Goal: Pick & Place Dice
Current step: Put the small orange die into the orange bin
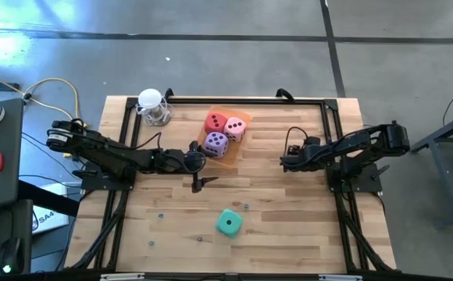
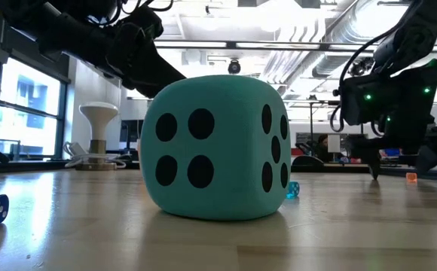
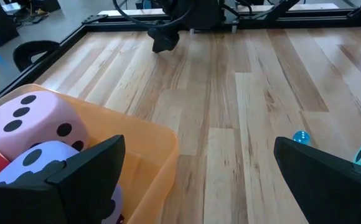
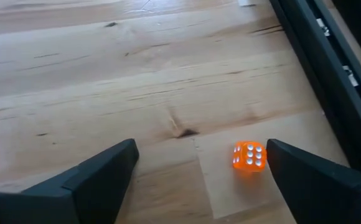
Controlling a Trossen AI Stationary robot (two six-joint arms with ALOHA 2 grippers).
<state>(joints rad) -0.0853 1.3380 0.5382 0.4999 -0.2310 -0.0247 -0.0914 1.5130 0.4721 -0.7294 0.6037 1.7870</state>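
Table [image 1: 289, 218]: pale wood planks, black frame around the edge.
White lamp-like stand [image 1: 153, 105]: far left corner of the table, upright.
Left gripper [image 1: 201, 166]: just beside the near left edge of the tray, fingers spread wide, nothing between them.
Orange tray [image 1: 228, 151]: translucent, far centre of the table, holds three dice.
Red die [image 1: 215, 122]: in the tray, far side, touching the pink one.
Purple die [image 1: 216, 144]: in the tray, near side, closest to the left gripper.
Pink die [image 1: 235, 128]: in the tray, right of the red.
Teal die [image 1: 228, 223]: alone on bare wood, near centre, well apart from the tray and both grippers.
Right gripper [image 1: 287, 159]: right of the tray, low over the table, fingers apart and empty.
Small orange die [image 4: 249, 155]: on the wood, just beside one finger of the right gripper.
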